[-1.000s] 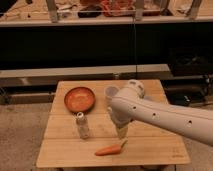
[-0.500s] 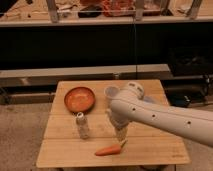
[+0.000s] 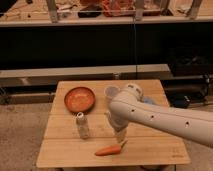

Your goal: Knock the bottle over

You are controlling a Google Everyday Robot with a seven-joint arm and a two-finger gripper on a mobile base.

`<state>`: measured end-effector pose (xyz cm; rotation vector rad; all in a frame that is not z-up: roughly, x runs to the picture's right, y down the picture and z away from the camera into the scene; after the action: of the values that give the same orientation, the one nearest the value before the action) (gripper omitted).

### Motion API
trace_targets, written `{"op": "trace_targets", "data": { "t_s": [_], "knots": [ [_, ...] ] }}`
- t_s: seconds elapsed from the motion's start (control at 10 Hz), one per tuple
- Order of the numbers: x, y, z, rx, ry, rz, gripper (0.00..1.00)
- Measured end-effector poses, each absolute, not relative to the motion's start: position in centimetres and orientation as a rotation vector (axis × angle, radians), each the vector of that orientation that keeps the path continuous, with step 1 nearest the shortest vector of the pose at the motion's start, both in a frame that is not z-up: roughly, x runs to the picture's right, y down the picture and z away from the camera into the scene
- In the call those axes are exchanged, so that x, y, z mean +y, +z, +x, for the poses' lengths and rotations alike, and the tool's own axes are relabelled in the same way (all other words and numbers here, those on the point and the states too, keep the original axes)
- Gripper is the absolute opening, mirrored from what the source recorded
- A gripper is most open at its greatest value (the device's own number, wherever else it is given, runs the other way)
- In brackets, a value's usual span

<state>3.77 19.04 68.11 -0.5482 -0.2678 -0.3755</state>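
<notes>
the bottle (image 3: 82, 125) stands upright on the left half of the wooden table (image 3: 60, 152), just in front of the orange bowl (image 3: 79, 98) and not touching it. nothing is in contact with the bottle, so the task is judged not yet done.

the gripper (image 3: 119, 135) hangs to the right of the bottle, pointing down, with its tip well above the table surface. it is near the bottle but apart from it. whether it is released or clenched cannot be told from here. it carries nothing visible.

this position above bottle height is too high for a sideways push: a leftward sweep would likely pass over the bottle. the slim, tall shape suggests it will topple easily.

the white arm (image 3: 165, 117) reaches in from the right and covers part of the table. a carrot (image 3: 109, 149) lies flat just below the gripper. the translucent cup (image 3: 111, 92) stands behind the arm, clear of the likely sweep path.
</notes>
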Motion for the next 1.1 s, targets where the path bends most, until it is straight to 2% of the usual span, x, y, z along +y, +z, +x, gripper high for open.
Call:
{"op": "trace_targets", "data": {
  "t_s": [1.1],
  "knots": [
    [20.5,68.7,3.3,-0.292,-0.395,-0.574,0.8]
  ]
}}
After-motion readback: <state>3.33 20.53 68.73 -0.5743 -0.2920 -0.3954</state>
